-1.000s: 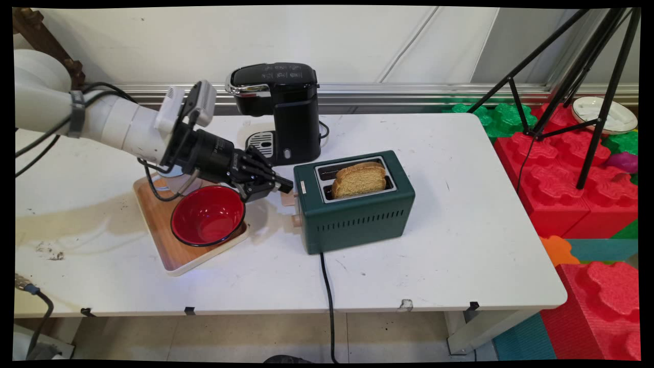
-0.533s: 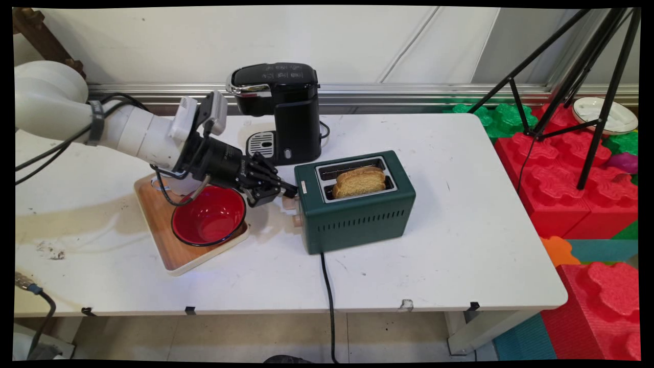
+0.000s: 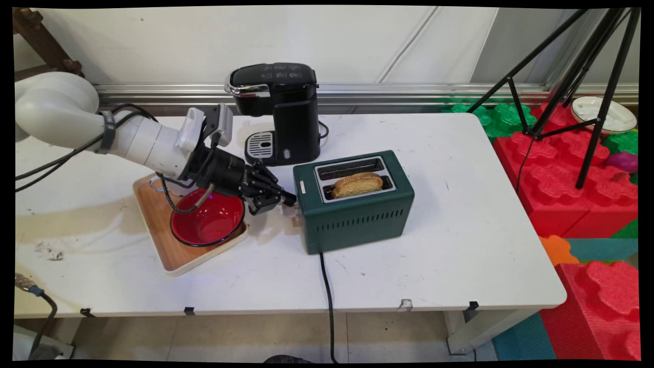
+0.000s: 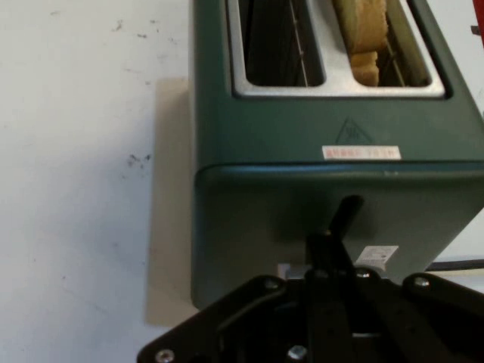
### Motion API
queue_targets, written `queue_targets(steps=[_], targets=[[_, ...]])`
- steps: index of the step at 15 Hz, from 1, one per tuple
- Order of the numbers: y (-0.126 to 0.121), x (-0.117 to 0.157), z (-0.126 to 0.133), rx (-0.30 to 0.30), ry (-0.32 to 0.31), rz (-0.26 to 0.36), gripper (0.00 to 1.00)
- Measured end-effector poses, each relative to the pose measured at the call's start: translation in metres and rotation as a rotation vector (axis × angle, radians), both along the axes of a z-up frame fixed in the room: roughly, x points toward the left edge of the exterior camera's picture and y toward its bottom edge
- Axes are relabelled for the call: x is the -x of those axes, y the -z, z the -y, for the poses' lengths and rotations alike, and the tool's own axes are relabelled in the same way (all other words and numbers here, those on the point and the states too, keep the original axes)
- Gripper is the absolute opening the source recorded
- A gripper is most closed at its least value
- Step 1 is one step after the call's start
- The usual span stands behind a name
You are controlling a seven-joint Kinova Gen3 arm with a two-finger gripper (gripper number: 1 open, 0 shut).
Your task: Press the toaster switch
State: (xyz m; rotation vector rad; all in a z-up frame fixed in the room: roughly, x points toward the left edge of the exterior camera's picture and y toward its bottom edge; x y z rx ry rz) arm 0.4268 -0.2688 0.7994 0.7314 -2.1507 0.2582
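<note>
Pressing toaster lever (image 3: 293, 208): closed pincer (image 3: 286, 198)

White table (image 3: 460, 245) with green toaster (image 3: 357, 214), black coffee machine (image 3: 286, 112), seemingly wooden tray (image 3: 168, 245).

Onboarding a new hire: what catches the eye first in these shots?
The black gripper pressed against the left end of the dark green toaster at mid-table, with a bread slice sunk low in its near slot. Next, the red bowl on a wooden tray under the arm, and the black coffee machine behind.
</note>
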Motion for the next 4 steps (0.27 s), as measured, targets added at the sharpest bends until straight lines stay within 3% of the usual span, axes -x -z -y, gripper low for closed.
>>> queue_targets(steps=[4], targets=[[0.0064,-0.0027,-0.0008,-0.010,0.000,0.010,0.00]])
